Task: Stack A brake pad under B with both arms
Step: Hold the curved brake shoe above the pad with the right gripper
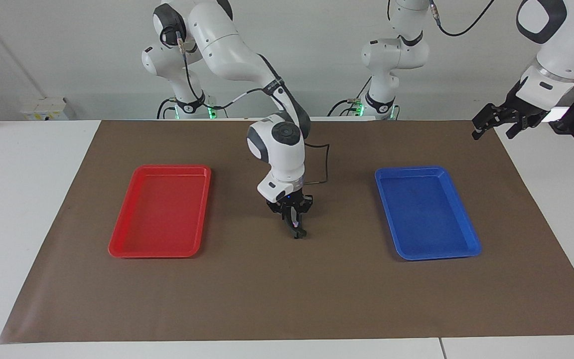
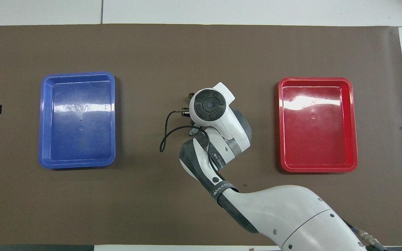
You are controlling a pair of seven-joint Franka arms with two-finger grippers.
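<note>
My right gripper low over mat between trays, jaws partly open, most likely holding something; left gripper waiting, jaws apart.

One red tray, one blue tray, one brown mat

Right claw hidden under its own wrist overhead, left arm cut off
</note>
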